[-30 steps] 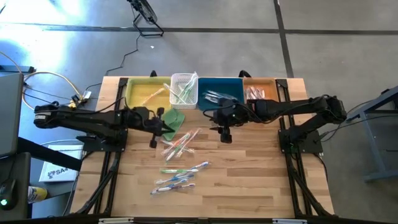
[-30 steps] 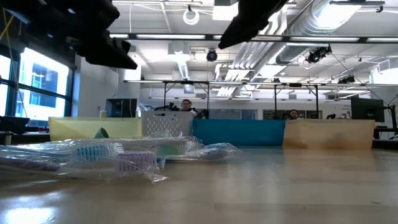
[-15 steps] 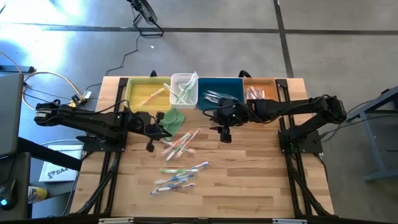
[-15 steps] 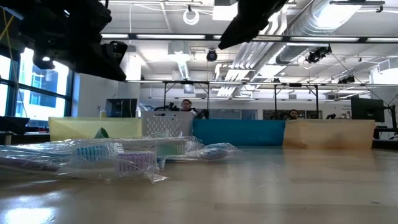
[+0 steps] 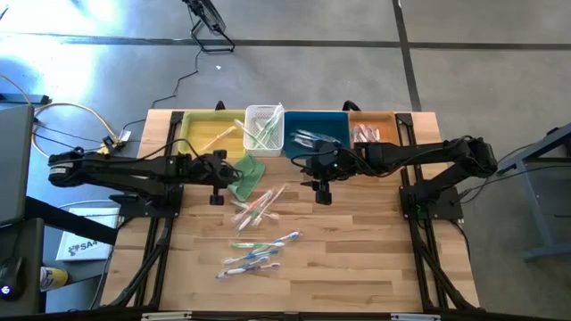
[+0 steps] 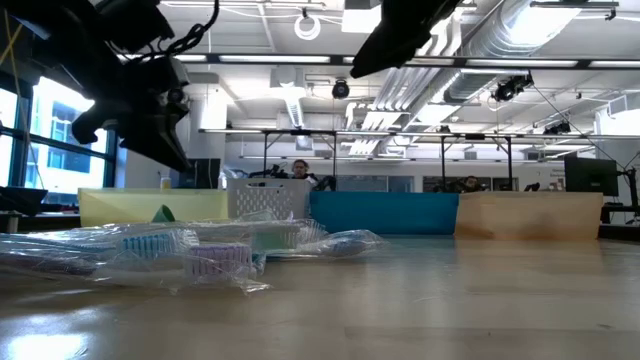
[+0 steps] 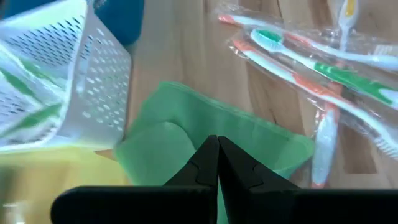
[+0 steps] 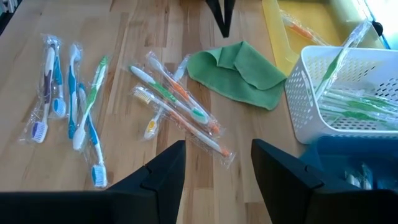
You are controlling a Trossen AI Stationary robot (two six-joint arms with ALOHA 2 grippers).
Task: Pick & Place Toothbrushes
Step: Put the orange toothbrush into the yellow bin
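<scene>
The left gripper hangs over the bench just beside the green cloth, its fingers pressed together with nothing between them. In the left wrist view the closed tips point at the cloth, with the white basket beyond.

The right gripper hovers above bare wood in front of the blue tray, fingers spread apart and empty.

Loose toothbrushes lie in a cluster between the two grippers, near the cloth; a second cluster lies nearer the bench's front edge. More wrapped brushes sit sorted at the back: in the yellow tray, the basket, the blue tray and the orange tray. In the low view, the wrapped brushes lie flat on the bench.
</scene>
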